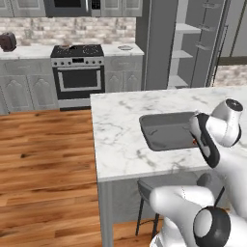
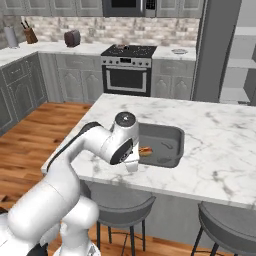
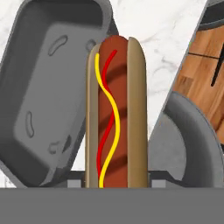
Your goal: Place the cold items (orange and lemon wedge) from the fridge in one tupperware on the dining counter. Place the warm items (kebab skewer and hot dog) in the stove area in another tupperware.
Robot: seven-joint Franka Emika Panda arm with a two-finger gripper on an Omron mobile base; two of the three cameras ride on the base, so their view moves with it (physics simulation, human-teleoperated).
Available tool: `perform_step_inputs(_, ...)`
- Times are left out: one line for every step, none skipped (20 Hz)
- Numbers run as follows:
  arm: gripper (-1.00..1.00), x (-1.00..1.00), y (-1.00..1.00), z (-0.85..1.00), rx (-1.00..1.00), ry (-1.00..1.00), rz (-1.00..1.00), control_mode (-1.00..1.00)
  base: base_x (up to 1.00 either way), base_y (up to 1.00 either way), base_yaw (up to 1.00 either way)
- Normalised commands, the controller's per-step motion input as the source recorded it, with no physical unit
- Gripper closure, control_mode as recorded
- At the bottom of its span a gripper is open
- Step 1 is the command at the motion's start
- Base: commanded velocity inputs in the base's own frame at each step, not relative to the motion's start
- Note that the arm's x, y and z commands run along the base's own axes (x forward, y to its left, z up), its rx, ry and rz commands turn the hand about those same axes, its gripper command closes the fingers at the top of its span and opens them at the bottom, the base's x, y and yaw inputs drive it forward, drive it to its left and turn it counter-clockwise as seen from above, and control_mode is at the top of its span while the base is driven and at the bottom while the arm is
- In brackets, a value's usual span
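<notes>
My gripper (image 3: 116,183) is shut on the hot dog (image 3: 116,113), a brown sausage in a tan bun with red and yellow sauce lines. It hangs just over the near rim of the dark grey tupperware (image 3: 39,87), which holds nothing that I can see. From the right base view the hot dog (image 2: 145,150) is above the tray's (image 2: 167,142) near long side, on the dining counter (image 2: 225,150). In the left base view the tray (image 1: 164,130) lies beside my wrist, and a bit of the hot dog (image 1: 194,142) shows. The stove (image 1: 77,72) is far back.
Grey stools (image 2: 120,202) (image 2: 230,225) stand under the counter's near edge; one stool (image 3: 192,140) shows below the hand. The fridge (image 1: 185,48) stands open at the back right. A round plate (image 2: 179,51) and a toaster (image 2: 72,37) sit on the wall counter.
</notes>
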Motion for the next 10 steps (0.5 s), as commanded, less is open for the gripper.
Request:
perform_step_inputs(1.0, 1.0, 0.0, 0.0, 0.05, 0.25, 0.0, -1.0, 0.0, 0.0, 0.0)
perform_step_inputs(1.0, 1.0, 0.0, 0.0, 0.03, 0.27, 0.0, -1.0, 0.0, 0.0, 0.0)
perform_step_inputs(1.0, 1.0, 0.0, 0.0, 0.06, 0.25, 0.0, -1.0, 0.0, 0.0, 0.0)
perform_step_inputs(1.0, 1.0, 0.0, 0.0, 0.07, 0.21, 0.0, -1.0, 0.0, 0.0, 0.0)
perform_step_inputs(1.0, 1.0, 0.0, 0.0, 0.07, 0.2, 0.0, -1.0, 0.0, 0.0, 0.0)
perform_step_inputs(1.0, 1.0, 0.0, 0.0, 0.07, 0.18, 0.0, -1.0, 0.0, 0.0, 0.0)
perform_step_inputs(1.0, 1.0, 0.0, -0.03, 0.08, 0.14, 0.0, -1.0, 0.0, 0.0, 0.0)
perform_step_inputs(1.0, 1.0, 0.0, -0.11, 0.07, 0.14, 0.0, -1.0, 0.0, 0.0, 0.0)
perform_step_inputs(1.0, 1.0, 0.0, -0.18, 0.06, 0.18, 0.0, -1.0, 0.0, 0.0, 0.0)
perform_step_inputs(1.0, 0.96, 0.0, -0.23, 0.06, 0.16, 0.0, -1.0, 0.0, 0.0, 0.0)
